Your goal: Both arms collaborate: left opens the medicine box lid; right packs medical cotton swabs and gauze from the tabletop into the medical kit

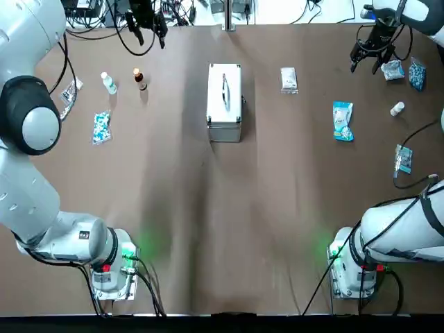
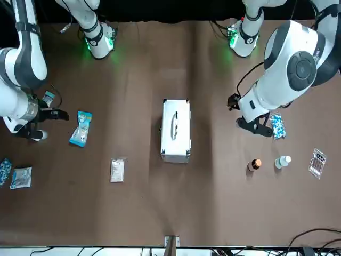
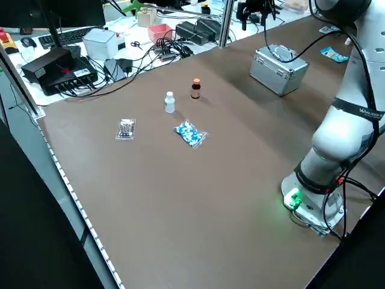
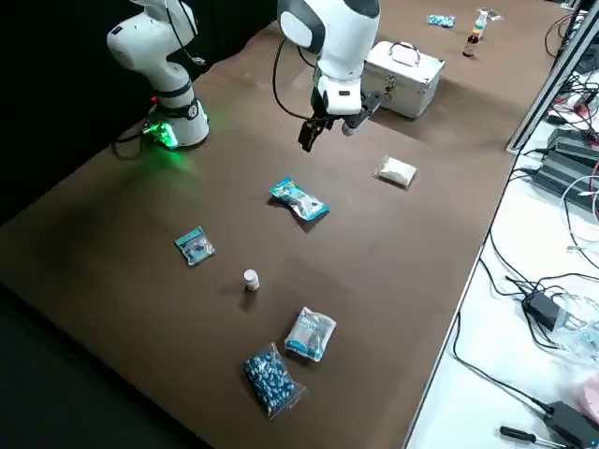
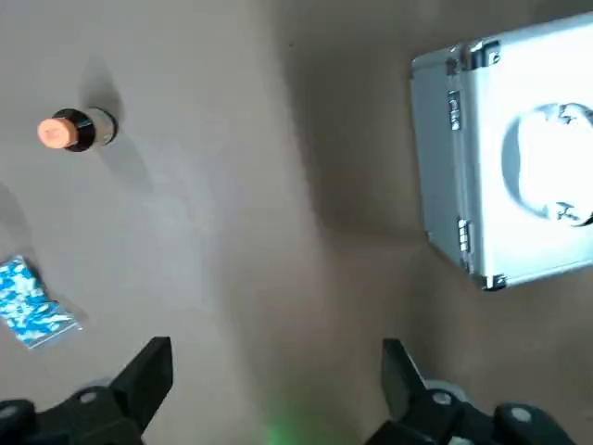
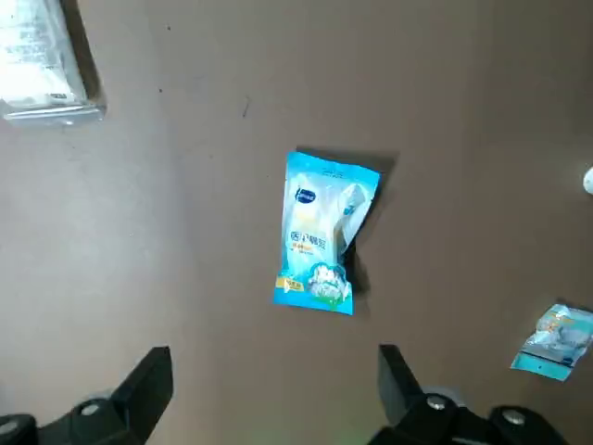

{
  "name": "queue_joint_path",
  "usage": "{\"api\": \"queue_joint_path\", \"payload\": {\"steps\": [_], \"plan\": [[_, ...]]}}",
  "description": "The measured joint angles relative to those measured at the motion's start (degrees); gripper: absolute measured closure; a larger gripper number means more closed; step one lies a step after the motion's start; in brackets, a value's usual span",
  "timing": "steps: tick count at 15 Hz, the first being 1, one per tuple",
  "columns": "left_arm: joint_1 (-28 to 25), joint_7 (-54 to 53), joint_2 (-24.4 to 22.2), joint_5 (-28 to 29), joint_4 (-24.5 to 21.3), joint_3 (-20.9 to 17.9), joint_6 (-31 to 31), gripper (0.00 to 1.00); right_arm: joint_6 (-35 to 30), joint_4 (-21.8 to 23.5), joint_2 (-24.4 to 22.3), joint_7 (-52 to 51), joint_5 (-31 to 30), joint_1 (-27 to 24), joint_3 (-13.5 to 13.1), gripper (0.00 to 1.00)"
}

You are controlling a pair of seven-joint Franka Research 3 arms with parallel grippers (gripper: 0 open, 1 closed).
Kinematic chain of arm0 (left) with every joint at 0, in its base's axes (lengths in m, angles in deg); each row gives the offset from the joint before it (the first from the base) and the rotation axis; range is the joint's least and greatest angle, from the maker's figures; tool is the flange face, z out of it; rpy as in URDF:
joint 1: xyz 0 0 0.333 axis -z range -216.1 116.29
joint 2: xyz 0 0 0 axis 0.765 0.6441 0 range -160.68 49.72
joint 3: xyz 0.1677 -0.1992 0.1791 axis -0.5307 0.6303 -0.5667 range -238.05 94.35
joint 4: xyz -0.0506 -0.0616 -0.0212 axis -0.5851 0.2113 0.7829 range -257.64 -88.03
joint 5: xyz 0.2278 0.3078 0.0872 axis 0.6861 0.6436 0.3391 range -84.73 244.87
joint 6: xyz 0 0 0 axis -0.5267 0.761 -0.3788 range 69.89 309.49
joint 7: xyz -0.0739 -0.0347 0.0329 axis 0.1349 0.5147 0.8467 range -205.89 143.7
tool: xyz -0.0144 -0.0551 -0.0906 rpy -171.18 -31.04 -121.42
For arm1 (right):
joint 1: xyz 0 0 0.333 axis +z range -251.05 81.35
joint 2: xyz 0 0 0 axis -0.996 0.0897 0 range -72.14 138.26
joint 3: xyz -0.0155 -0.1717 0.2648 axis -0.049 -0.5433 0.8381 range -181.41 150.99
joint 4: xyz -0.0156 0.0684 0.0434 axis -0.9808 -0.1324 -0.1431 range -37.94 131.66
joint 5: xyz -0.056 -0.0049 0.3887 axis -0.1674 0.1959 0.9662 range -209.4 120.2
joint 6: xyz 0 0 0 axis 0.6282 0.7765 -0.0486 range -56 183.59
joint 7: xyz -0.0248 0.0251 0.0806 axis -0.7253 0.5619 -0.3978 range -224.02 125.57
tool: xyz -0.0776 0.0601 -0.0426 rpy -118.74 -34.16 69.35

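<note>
Both black two-finger end effectors, left and right, spread wide and empty.
Each hovers above the brown desk, touching nothing.

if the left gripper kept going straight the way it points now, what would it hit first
Probably the bare tabletop: nothing shows between the open left gripper and it. The silver case looks off to one side, though depth is hard to judge.
</note>
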Motion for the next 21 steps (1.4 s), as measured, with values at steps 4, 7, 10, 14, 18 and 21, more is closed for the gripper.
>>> {"api": "queue_joint_path", "payload": {"steps": [4, 7, 10, 14, 18, 21], "plan": [[0.7, 7.4, 2.3, -1.9, 0.0, 4.3, 2.4, 0.0, 0.7, 0.0, 1.2, -0.6, 6.1, 4.9, 1.0, 0.03], [4.5, 14.4, 4.5, -2.0, 0.1, 4.9, 6.1, 0.0, 1.0, 0.0, 2.5, -3.4, 6.8, 8.5, 1.2, 0.03], [8.3, 21.3, 6.6, -2.0, 0.1, 4.9, 10.2, 0.0, 1.0, 0.0, 3.4, -13.0, 7.2, 9.5, 1.2, 0.03], [13.2, 30.0, 10.2, -2.0, 0.1, 4.9, 17.8, 0.0, 2.5, -0.1, 5.2, -21.6, 10.1, 11.4, 1.3, 0.03], [16.1, 33.1, 14.5, -1.6, 0.1, 4.8, 24.4, 0.0, 5.2, -1.0, 7.2, -22.0, 13.6, 15.4, 1.3, 0.02], [16.9, 35.3, 16.5, 1.7, 0.2, 4.7, 27.4, 0.01, 5.1, -3.4, 8.4, -26.4, 16.1, 16.3, 1.3, 0.02]]}}
